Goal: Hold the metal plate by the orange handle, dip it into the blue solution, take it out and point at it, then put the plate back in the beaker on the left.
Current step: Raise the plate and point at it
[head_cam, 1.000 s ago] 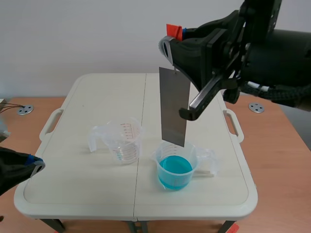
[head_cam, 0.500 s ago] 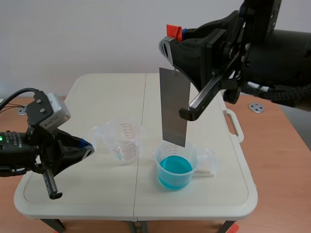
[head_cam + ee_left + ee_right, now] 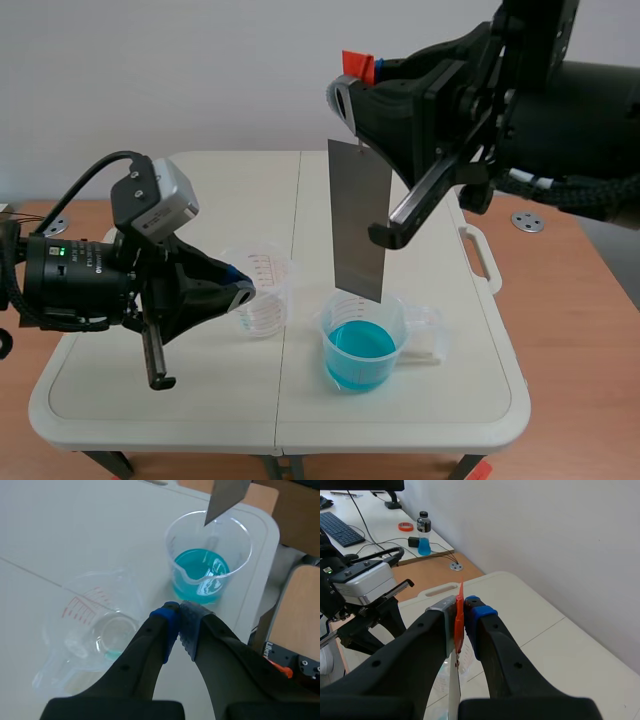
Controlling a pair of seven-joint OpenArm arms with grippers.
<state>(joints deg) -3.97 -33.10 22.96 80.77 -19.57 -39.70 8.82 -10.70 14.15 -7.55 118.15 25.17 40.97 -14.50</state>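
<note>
right jaws: clamped flat on the orange handle [image 3: 458,616], unmoved over the last second. the metal plate [image 3: 358,222] hangs upright from it. its lower edge is just above the rim of the blue-solution beaker [image 3: 362,350], clear of the liquid, same as before.

left jaws: closed on nothing, pads [image 3: 169,617] pressed together. this is what changed. a second ago the left arm [image 3: 90,270] lay low at the tabletop [image 3: 220,190] edge, well apart from the blue-solution beaker. it has since swung in and risen. its tip is now just by the empty beaker [image 3: 258,292], short of the blue-solution beaker. in the left wrist view the tip aims toward the blue-solution beaker, with the plate's bottom corner showing above that rim.

reading: the dip looks done, with the plate lifted out and held. the closed left jaws coming in read as the start of the pointing step. the tip is not yet near the plate and aims low, about level with the blue-solution beaker. the return to the empty beaker is not yet done, and the left arm crowds that beaker, so it will likely need to back off first.
</note>
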